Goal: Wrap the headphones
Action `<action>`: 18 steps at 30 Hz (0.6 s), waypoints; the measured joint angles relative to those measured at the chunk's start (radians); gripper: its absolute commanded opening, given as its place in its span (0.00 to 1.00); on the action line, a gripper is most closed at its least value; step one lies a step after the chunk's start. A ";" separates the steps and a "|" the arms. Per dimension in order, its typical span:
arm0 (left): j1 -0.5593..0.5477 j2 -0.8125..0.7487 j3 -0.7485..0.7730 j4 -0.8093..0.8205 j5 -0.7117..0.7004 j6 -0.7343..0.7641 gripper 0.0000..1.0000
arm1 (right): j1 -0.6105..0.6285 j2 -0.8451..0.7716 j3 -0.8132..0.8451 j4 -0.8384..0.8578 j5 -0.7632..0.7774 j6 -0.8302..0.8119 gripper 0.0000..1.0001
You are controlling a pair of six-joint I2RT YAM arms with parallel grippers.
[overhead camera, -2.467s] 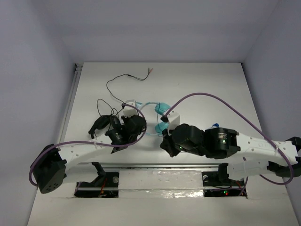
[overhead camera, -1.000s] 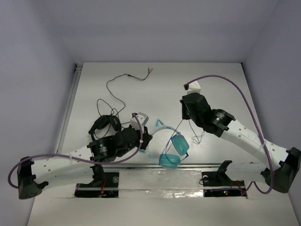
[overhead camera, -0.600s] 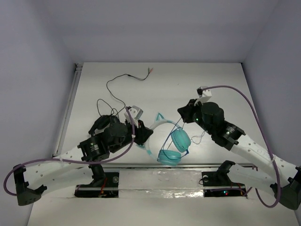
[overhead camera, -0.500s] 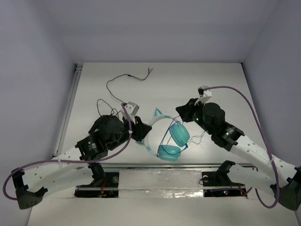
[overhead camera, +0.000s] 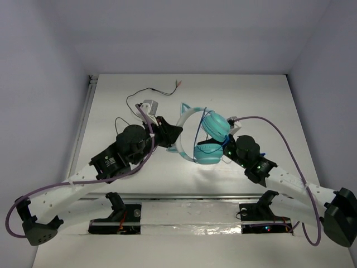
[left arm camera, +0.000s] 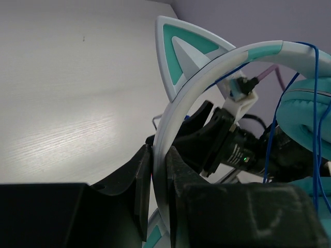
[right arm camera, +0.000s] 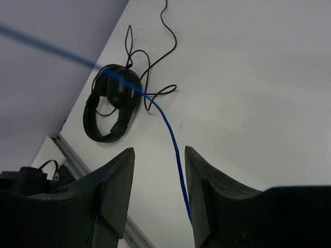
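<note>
Trailing toward 11 o'clock across the white table (overhead camera: 262,95), a loose black wire (overhead camera: 146,89) ends in a reddish tip, well apart from the right arm. A black headset (right arm camera: 111,106) lies flat near the table's 9 o'clock edge with its own cord tangled beside it. From above, the left arm covers most of it. A purple cable (overhead camera: 251,117) arches off the right wrist, just beside the upper cup

The headphones (overhead camera: 207,152) are held off the table near its middle, between the two wrists. The pale headband (left arm camera: 163,129) bulges toward 9 o'clock and opens toward 3 o'clock. The two teal cups (overhead camera: 215,124) sit one above the other, so the long axis runs roughly 12 to 6. One cat ear (overhead camera: 186,108) points to 12 o'clock. The dark blue cord (right arm camera: 173,139) crosses the band and the cups in several thin lines

The left gripper (left arm camera: 159,151) is at 9 o'clock of the headphones, its fingers (left arm camera: 181,196) pressed onto the two faces of the band, which stands edge-on between them. The right gripper (right arm camera: 158,152) is at about 4 o'clock of the cups, close under the upper one. Its fingers are spread, and the cord runs taut through the gap, nearer one finger; whether it touches that finger cannot be told
</note>
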 measured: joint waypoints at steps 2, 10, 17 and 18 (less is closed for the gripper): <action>0.009 0.019 0.037 -0.002 -0.006 -0.002 0.00 | 0.000 0.018 -0.024 0.047 -0.023 0.010 0.49; 0.038 0.047 0.146 -0.004 -0.022 -0.001 0.00 | 0.000 0.093 -0.058 0.140 -0.060 0.018 0.48; 0.059 0.069 0.218 -0.005 -0.030 -0.002 0.00 | 0.000 0.193 -0.060 0.217 -0.130 0.029 0.48; 0.060 0.073 0.225 -0.005 -0.032 -0.001 0.00 | 0.000 0.202 -0.061 0.224 -0.138 0.032 0.48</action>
